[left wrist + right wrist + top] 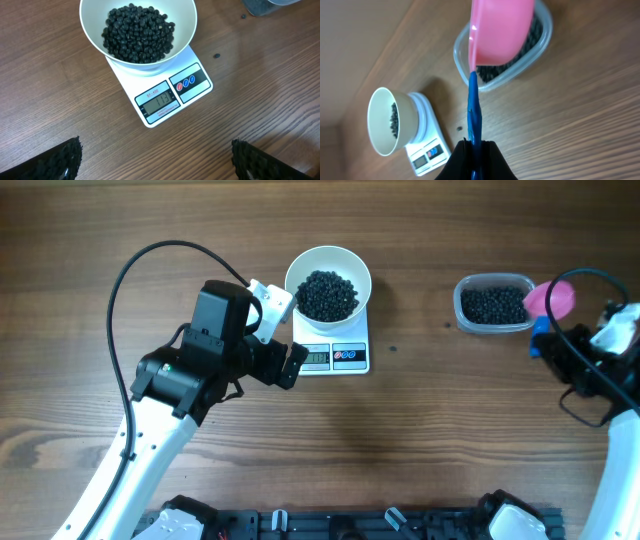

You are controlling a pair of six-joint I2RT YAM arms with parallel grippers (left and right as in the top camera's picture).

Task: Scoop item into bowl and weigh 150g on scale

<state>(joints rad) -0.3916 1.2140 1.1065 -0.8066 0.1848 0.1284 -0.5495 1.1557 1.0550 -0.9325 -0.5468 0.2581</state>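
**scoop held over the tub, bowl on the scale**

a brown wooden table (450, 430) fills the scene. the right gripper (472, 161) is clamped tight on the blue handle of the pink scoop (500, 27). its arm reaches in from the right edge, with the scoop's cup over the right end of the clear tub (493, 305). the left gripper (156, 162) hangs with its fingers (60, 160) spread wide, holding nothing. it is angled down at the scale (172, 92) from the near left. the white bowl (92, 20) sits on the scale, heaped with black beads (139, 34).
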